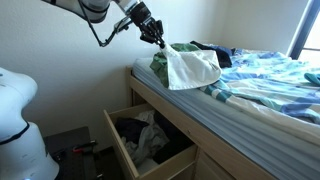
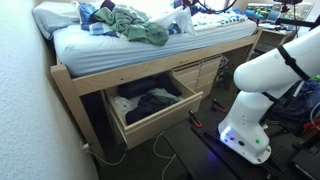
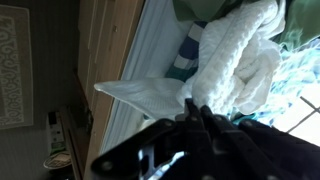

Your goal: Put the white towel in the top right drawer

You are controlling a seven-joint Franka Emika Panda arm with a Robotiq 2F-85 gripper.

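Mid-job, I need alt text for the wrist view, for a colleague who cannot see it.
The dark fingers pinch a bunched white towel, one corner sticking out sideways. Behind it lie a green cloth, blue patterned bedding and the wooden bed frame.

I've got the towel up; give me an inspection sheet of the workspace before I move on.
Surface: bed, rumpled, blue.
Job's things: white towel hangs from the gripper over the bed edge; drawer below is open, dark clothes inside.
Clutter: green garment beside the towel; clothes pile on the bed.
Grippers: gripper shut on the towel's top.
Cables: cable loops behind the gripper.
Surroundings: window behind the bed; white robot base by the drawer.
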